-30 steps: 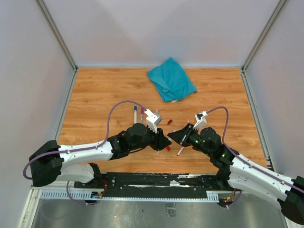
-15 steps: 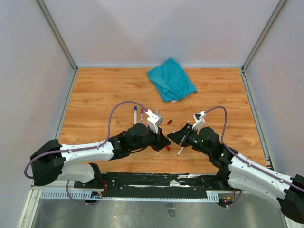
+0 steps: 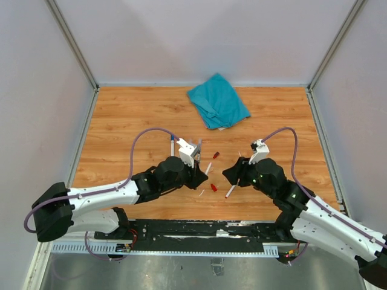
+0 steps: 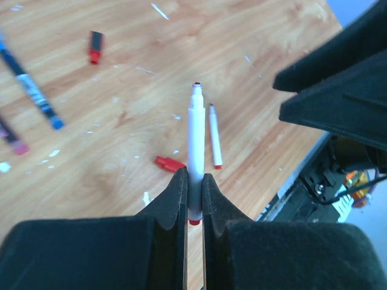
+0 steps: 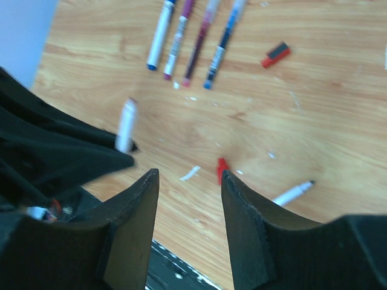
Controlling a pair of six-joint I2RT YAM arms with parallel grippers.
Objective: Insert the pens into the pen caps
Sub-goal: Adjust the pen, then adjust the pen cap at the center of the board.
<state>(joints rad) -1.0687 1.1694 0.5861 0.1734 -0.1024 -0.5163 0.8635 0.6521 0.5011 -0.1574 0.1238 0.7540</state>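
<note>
The left arm [image 3: 109, 193] has its jaws pressed shut on a white pen [image 4: 195, 130], gripping it near the red-plugged rear end. The barrel juts straight out ahead of them with the dark red tip leading. Seen from above, the pen's long axis runs from 7 to 1 o'clock, tip at the 1 o'clock end, held clear of the tabletop [image 3: 121, 121]. The right arm [image 3: 314, 214] has its jaws partly open with nothing between them, hovering over a red cap [image 5: 222, 169] that lies on the tabletop. In the right wrist view the cap shows in the gap, closer to the 3 o'clock finger, its long axis roughly 12 to 6; which end is open I cannot tell. From above it sits at about 8 o'clock from the right jaws and 5 o'clock from the left jaws. It is near both, but the right pair is free, so that pair looks likelier to take it. A loose pen [image 3: 230, 191] lies near the cap at its 3 o'clock, and a second red cap [image 3: 216, 155] lies just beyond the held pen's tip.
</note>
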